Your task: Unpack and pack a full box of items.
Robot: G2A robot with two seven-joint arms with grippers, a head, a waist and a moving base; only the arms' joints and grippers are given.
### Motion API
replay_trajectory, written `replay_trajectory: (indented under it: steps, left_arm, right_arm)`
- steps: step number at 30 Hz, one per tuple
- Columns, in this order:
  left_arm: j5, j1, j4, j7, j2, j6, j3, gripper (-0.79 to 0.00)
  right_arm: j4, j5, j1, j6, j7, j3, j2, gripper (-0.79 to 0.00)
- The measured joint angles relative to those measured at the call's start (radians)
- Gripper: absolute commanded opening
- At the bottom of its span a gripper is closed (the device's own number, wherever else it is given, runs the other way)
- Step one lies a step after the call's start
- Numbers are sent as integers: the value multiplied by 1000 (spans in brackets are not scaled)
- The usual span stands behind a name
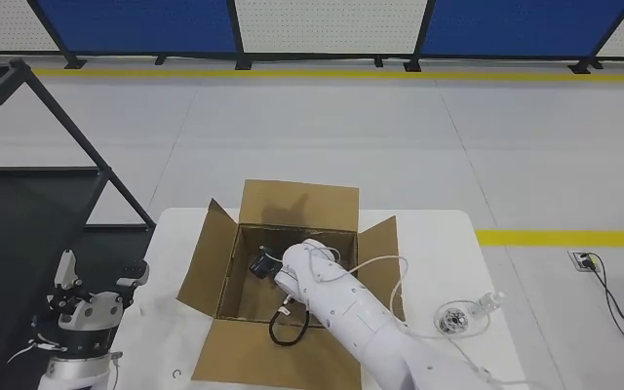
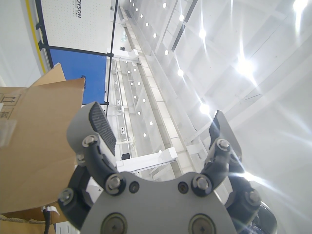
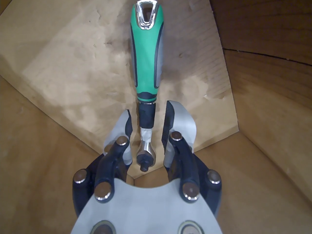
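The right tool [image 3: 148,113] is down in the box [image 1: 297,205], open, with one finger on each side of the green wrench [image 3: 146,57] on the box floor. It has just let go of the thin neck. The left tool [image 2: 158,112] sits open beside the box, out of the way.

A brown cardboard box [image 1: 297,205] stands on the white desk [image 1: 439,253], all four flaps spread open. Inside, a ratchet wrench [image 3: 146,57] with a green-and-grey handle lies on its floor, chrome head near a corner.
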Motion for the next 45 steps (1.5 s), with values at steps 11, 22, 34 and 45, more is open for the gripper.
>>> replay_trajectory:
  steps: [11,22,34,45]
  left_arm:
    - [5,-2,1,-10,-1,7,2,0]
    - [34,-30,4,-25,0,32,36,0]
    - [43,-46,13,-23,0,34,54,0]
    - [45,-43,16,-14,-2,26,58,0]
  right_arm:
    - [58,26,56,-17,-90,48,-5,-483]
    - [-1,12,89,-55,-200,85,38,-474]
    - [-341,-59,30,2,-153,183,186,-440]
    - [-1231,-354,-416,62,55,567,471,-428]
